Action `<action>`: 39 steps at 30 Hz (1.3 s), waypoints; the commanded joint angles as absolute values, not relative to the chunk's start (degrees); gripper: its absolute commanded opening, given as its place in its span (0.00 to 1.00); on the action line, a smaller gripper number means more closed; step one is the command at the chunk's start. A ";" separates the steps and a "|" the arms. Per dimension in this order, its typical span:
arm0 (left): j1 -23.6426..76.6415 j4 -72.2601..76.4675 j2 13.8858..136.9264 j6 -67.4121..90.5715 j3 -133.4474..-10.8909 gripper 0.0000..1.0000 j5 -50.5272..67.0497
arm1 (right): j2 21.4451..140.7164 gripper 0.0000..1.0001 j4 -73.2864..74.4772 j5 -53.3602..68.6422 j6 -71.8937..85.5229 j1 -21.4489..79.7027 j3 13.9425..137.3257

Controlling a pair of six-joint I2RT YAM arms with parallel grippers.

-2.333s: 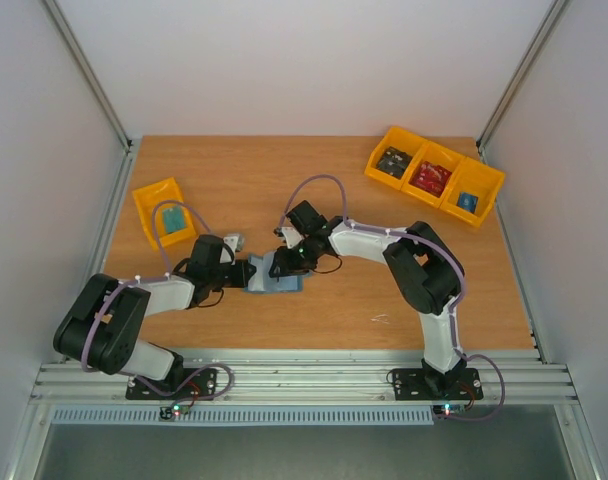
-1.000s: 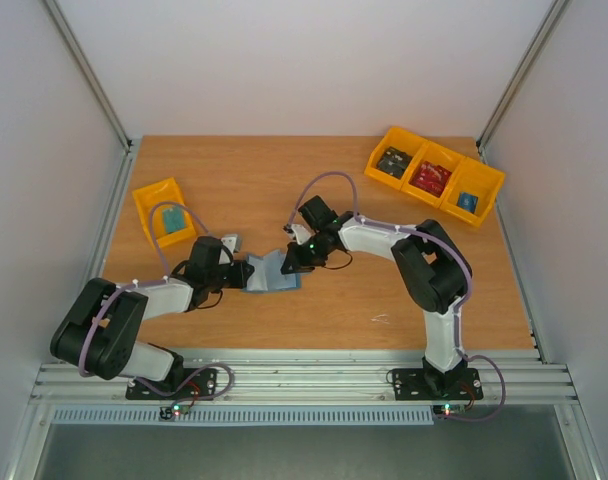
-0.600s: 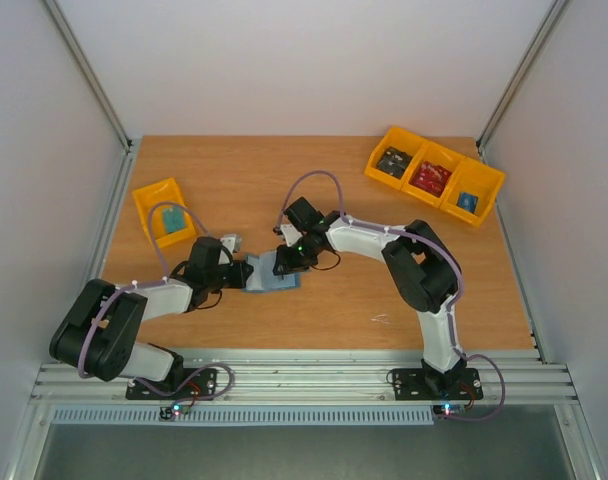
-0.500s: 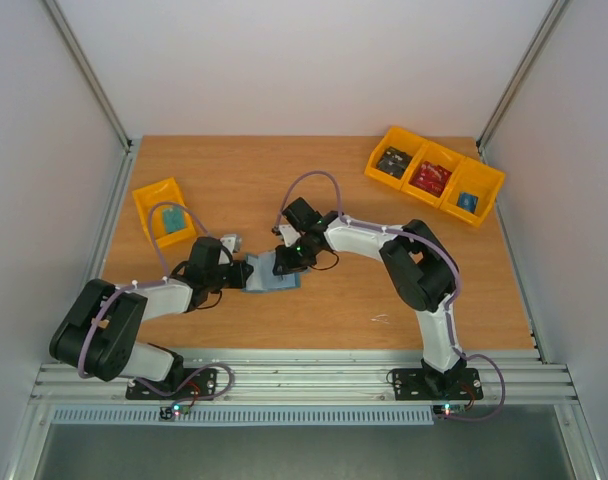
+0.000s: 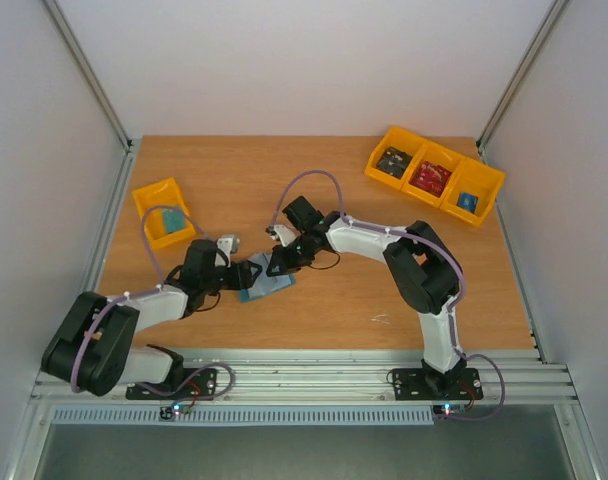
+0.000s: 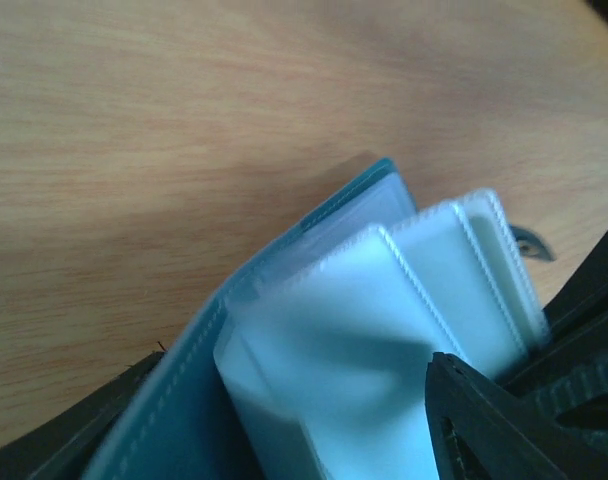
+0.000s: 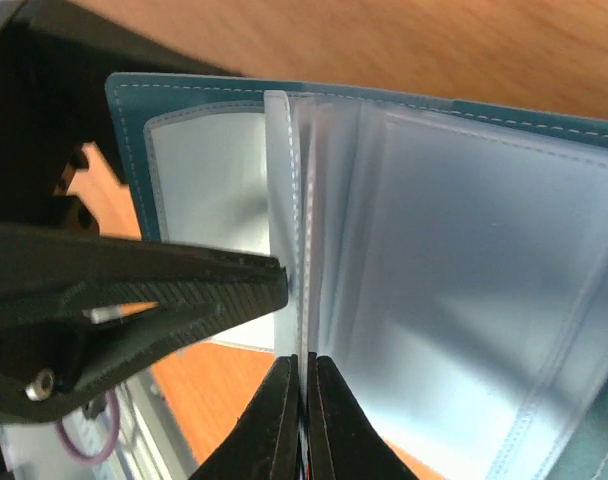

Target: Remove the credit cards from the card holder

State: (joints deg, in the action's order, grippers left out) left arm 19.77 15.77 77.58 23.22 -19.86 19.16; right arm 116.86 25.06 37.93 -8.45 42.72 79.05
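On your desk, the open card holder sits just left of centre in the top view. Your left claw stands apart, straddling it; your right claw is clamped on its inner edge.

Card holder cut off below in the left wrist view; its sleeves are empty

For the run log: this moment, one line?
card holder: spread open | left gripper: open around it | right gripper: shut on clear sleeve
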 commanded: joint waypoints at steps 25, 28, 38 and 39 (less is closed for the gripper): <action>8.83 16.44 58.86 32.47 -40.51 0.99 48.66 | 94.96 0.01 27.60 54.11 -23.74 36.07 88.83; 9.20 15.93 57.83 31.56 -40.39 0.99 47.92 | 94.43 0.01 25.71 55.37 -23.22 36.12 88.96; 9.82 15.36 57.23 31.62 -41.40 0.94 46.71 | 91.98 0.01 31.21 62.03 -31.71 38.12 90.97; 9.92 15.36 57.10 31.91 -41.33 0.92 46.82 | 91.74 0.01 31.27 62.05 -32.12 38.60 91.03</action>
State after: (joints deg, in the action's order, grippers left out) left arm 9.52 15.29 58.19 32.60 -39.55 47.13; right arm 95.48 30.37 56.82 -27.90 36.45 88.95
